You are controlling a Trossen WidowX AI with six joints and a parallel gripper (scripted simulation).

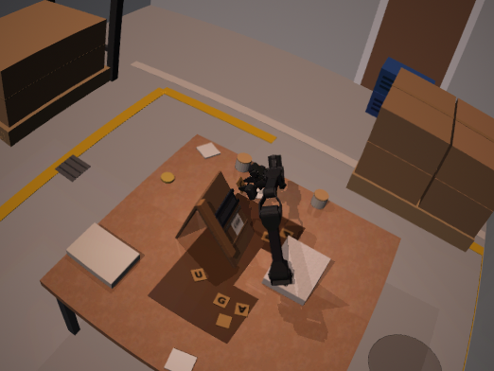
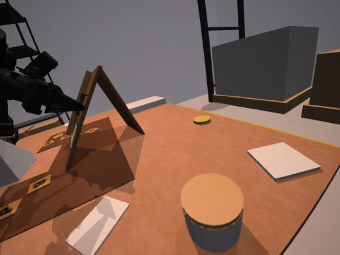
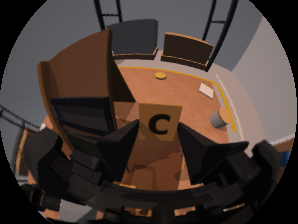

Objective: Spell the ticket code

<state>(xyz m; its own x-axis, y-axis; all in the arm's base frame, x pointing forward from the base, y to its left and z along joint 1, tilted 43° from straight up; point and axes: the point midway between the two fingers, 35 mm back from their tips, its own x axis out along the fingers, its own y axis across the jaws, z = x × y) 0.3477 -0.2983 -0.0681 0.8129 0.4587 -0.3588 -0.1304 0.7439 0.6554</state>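
My gripper (image 1: 243,185) (image 2: 83,108) (image 3: 158,123) is shut on the C tile (image 3: 170,111), whose letter reads upright in the wrist view. It holds the tile in the air beside the rail (image 1: 227,208) (image 3: 82,114), with a gap between them. The dark rail shows no tiles. It runs across the leaning board (image 1: 243,241) (image 3: 80,65). The ticket (image 1: 238,223) is below the rail; its print is too small to read. Tiles U (image 1: 199,274), G (image 1: 221,300), A (image 1: 241,309) and a blank-looking one (image 1: 224,321) lie on the table. Tiles B (image 2: 39,184) and P (image 2: 10,209) lie near the arm.
A lidded canister (image 1: 243,163) (image 2: 212,211) (image 3: 219,119) stands near the gripper, another canister (image 1: 320,199) farther right. A white card (image 2: 98,224) lies below the gripper. A yellow disc (image 1: 167,177) (image 2: 202,120), a white pad (image 1: 208,150) (image 2: 283,161) and a white box (image 1: 101,253) are behind the board.
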